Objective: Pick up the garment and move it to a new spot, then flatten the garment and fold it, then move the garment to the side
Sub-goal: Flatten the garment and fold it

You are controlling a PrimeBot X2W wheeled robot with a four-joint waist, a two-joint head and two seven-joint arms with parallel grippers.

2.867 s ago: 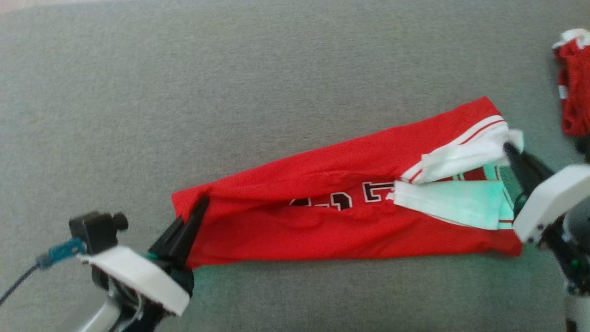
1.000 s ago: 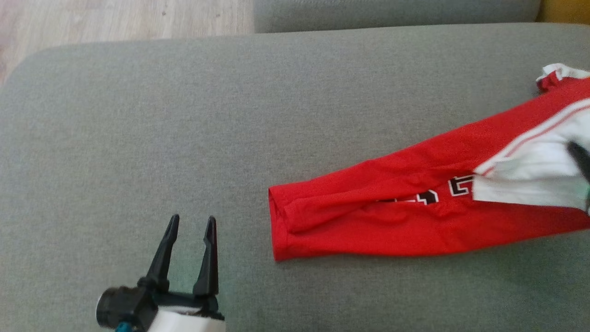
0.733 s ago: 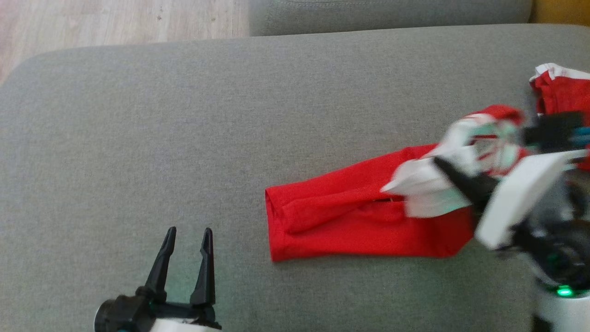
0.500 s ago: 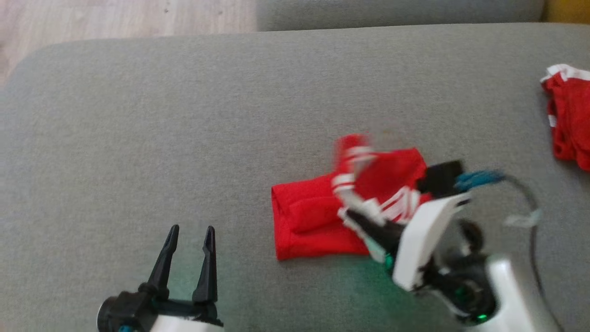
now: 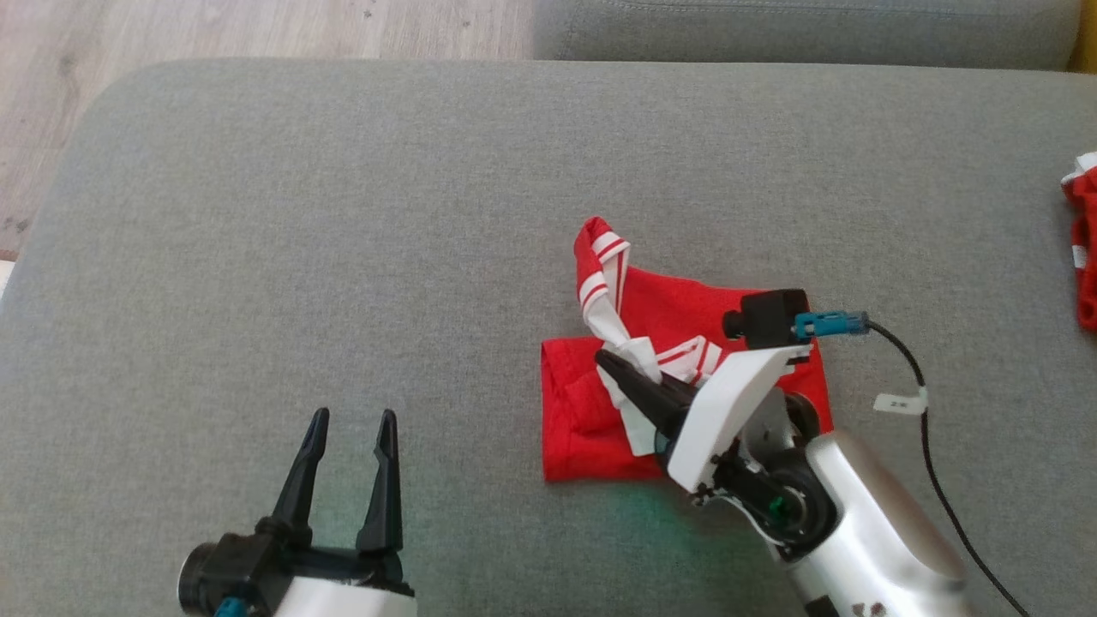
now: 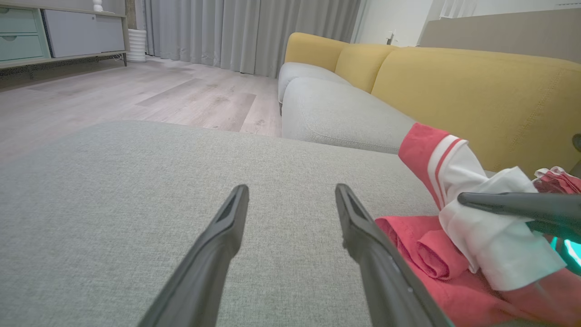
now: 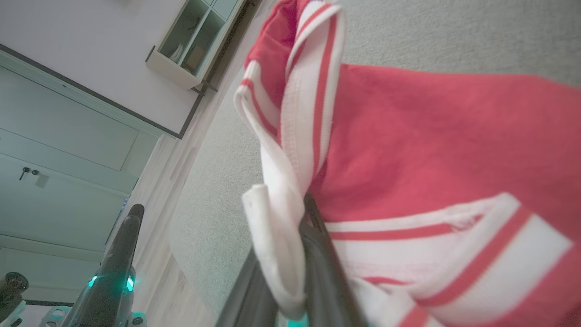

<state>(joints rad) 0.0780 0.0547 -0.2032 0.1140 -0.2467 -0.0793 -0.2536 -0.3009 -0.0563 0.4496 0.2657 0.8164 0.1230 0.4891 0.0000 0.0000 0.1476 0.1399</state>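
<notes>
A broad grey cushion (image 5: 343, 214) is the work surface, with wooden floor (image 5: 257, 26) beyond its far edge and yellow sofa backs (image 6: 476, 91) off to one side. A few seconds ago the garment (image 5: 677, 313) lay stretched out as a long red strip running off to the right. Now it is a short, doubled bundle near the middle of the cushion, because the right gripper (image 5: 610, 364) has carried the striped trim (image 5: 604, 274) across and over the red body. That claw is pinched tight on the white trim, which stands up in a twisted loop above the lower layer. The fold looks half made: the top layer is bunched rather than flat, so it probably needs laying down and smoothing before release. The left gripper (image 5: 353, 416) sits with its fingers spread wide and nothing between them, low on the cushion and well apart from the garment's left edge, so it could help with flattening. A second red garment (image 5: 1084, 257) lies at the far right edge, well clear. The cable (image 5: 926, 377) from the right wrist trails over the cushion beside the fold and could snag.
</notes>
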